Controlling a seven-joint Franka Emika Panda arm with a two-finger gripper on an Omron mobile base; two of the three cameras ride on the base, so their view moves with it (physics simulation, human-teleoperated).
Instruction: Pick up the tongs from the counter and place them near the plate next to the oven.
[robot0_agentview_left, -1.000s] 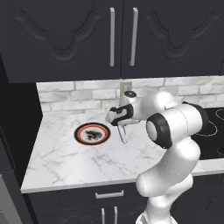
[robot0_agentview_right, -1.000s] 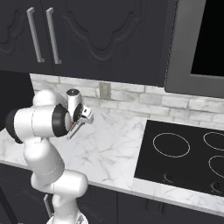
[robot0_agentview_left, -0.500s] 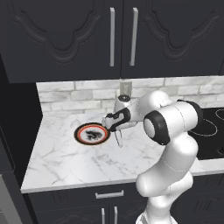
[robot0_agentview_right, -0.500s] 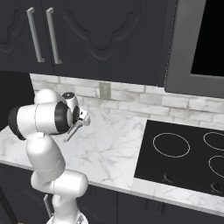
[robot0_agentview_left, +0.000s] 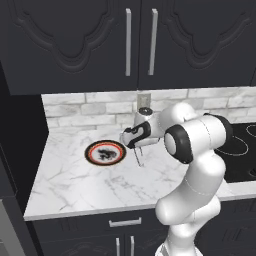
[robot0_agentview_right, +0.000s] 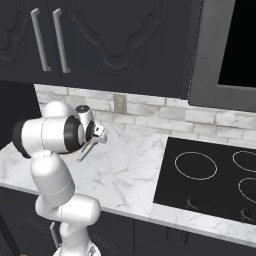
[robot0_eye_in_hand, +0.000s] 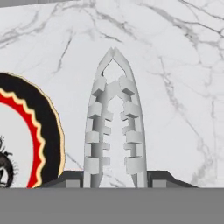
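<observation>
My gripper (robot0_agentview_left: 134, 141) is shut on the slim silvery tongs (robot0_agentview_left: 140, 159), which hang tips-down just above the white marble counter (robot0_agentview_left: 100, 185). They are right of the round plate (robot0_agentview_left: 105, 152) with the red-orange rim and dark motif. In the hand view the tongs (robot0_eye_in_hand: 114, 127) run up the middle from between my fingertips (robot0_eye_in_hand: 70, 179), their two ridged arms meeting at a point over the marble. The plate (robot0_eye_in_hand: 37, 140) lies close on the left there, apart from the tongs. From the right base view the gripper (robot0_agentview_right: 97, 135) and tongs (robot0_agentview_right: 85, 151) show beside my forearm.
A black cooktop (robot0_agentview_right: 210, 175) is set into the counter to the right. Dark upper cabinets (robot0_agentview_left: 125, 45) hang above, and a brick backsplash with an outlet (robot0_agentview_right: 119, 103) stands behind. Bare marble (robot0_agentview_right: 125, 175) lies between the plate and the cooktop.
The hand has sunk a little toward the counter beside the plate, with the tongs still in its grip. The plate has not moved.
</observation>
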